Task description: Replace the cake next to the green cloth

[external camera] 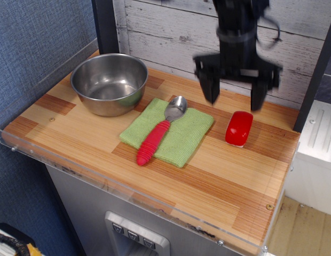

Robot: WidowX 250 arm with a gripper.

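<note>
The cake (239, 128) is a small glossy red oblong block with a white base edge. It lies on the wooden table, just right of the green cloth (181, 135), a short gap between them. My gripper (235, 100) hangs open and empty above the cake, its two black fingers (210, 86) spread wide, clear of it. The gripper looks blurred from motion. A spoon with a red ribbed handle (154, 141) lies on the cloth, its steel head toward the back.
A steel bowl (109, 82) stands at the back left. The table (208, 176) has a clear plastic rim along its front and left. A white plank wall stands behind. A black post (105, 26) rises at the back left.
</note>
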